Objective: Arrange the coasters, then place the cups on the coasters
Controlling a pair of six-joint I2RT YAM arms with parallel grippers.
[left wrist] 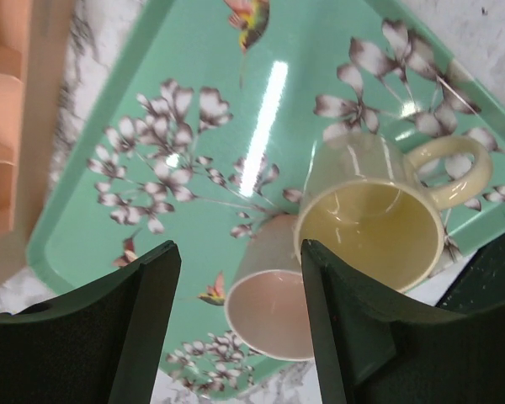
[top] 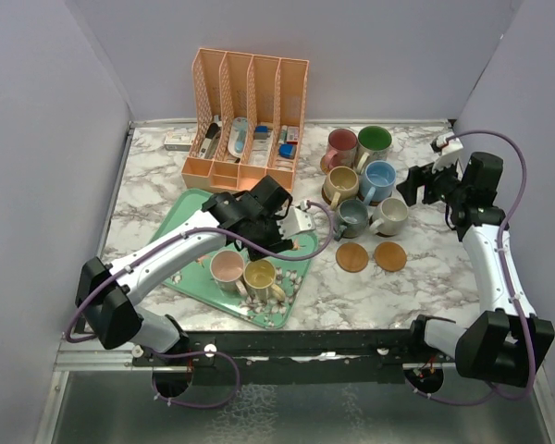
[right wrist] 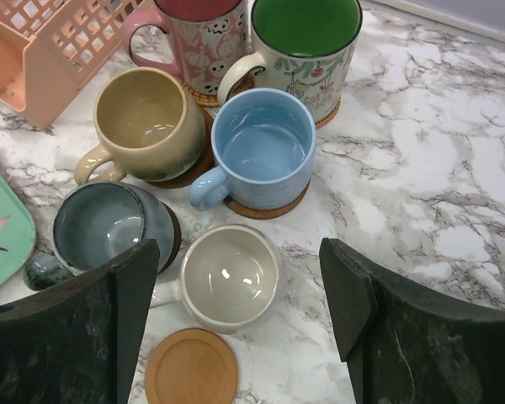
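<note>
Two cups stand on the green floral tray point(top: 187, 242): a pink cup point(top: 227, 267) point(left wrist: 269, 303) and a yellow cup point(top: 260, 276) point(left wrist: 374, 220), side by side. My left gripper point(top: 294, 228) point(left wrist: 240, 252) hovers open above the tray, with the pink cup showing below, between its fingers. At the right stand several cups: maroon point(right wrist: 198, 38), green point(right wrist: 305, 34), tan point(right wrist: 143, 118), blue point(right wrist: 263, 143) and grey-blue point(right wrist: 101, 225), each on a coaster. A cream cup point(right wrist: 227, 276) shows no coaster under it. My right gripper point(top: 424, 185) point(right wrist: 236, 252) hangs open above the cream cup, apart from it.
Two bare coasters point(top: 352, 256) point(top: 389, 256) lie on the marble just in front of the cup group; one coaster point(right wrist: 190, 368) shows in the right wrist view. A peach desk organizer point(top: 245, 116) stands behind the tray. Grey walls close in the table on three sides.
</note>
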